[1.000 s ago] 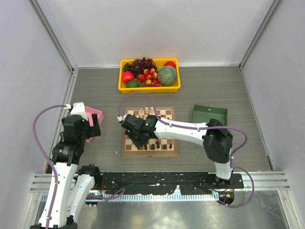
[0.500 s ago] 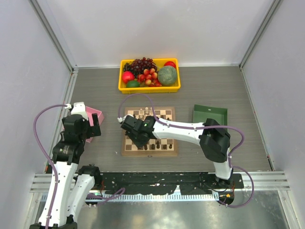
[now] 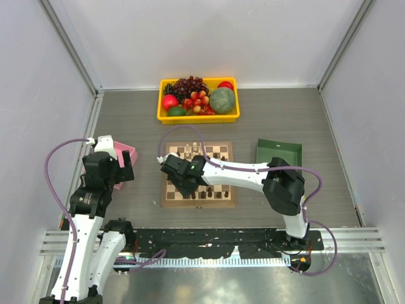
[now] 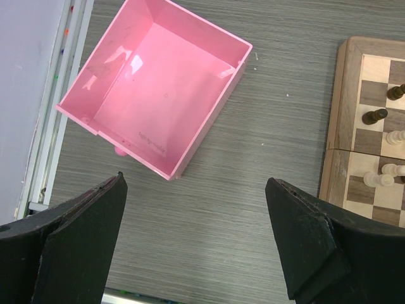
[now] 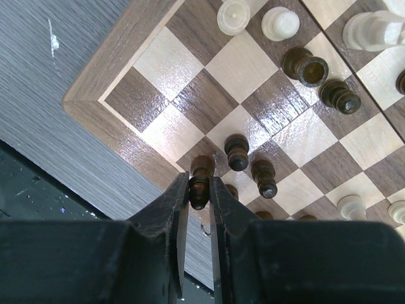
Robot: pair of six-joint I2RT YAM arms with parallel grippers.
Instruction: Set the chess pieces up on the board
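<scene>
The board [image 3: 166,201] lies in the middle of the table, and its near-left corner [image 5: 104,82] fills the right wrist view. My right gripper [image 5: 199,187] is shut on a dark brown pawn [image 5: 202,168], held upright over a dark square in the edge row by that corner. Two more dark pawns [image 5: 237,152] stand just beyond it, with cream pieces [image 5: 233,16] farther up the board. In the top view this gripper [image 3: 180,182] sits over the board's left side. My left gripper [image 4: 196,183] is open over bare table between the pink tray and the board's edge [image 4: 335,126].
An empty pink tray [image 4: 158,88] lies left of the board, also visible as the pink tray [image 3: 126,151] in the top view. A green tray [image 3: 278,153] sits to the right. A yellow bin [image 3: 163,117] of fruit stands behind the board.
My right arm has shifted slightly left with the dark pawn still in its jaws. The left arm has not moved.
</scene>
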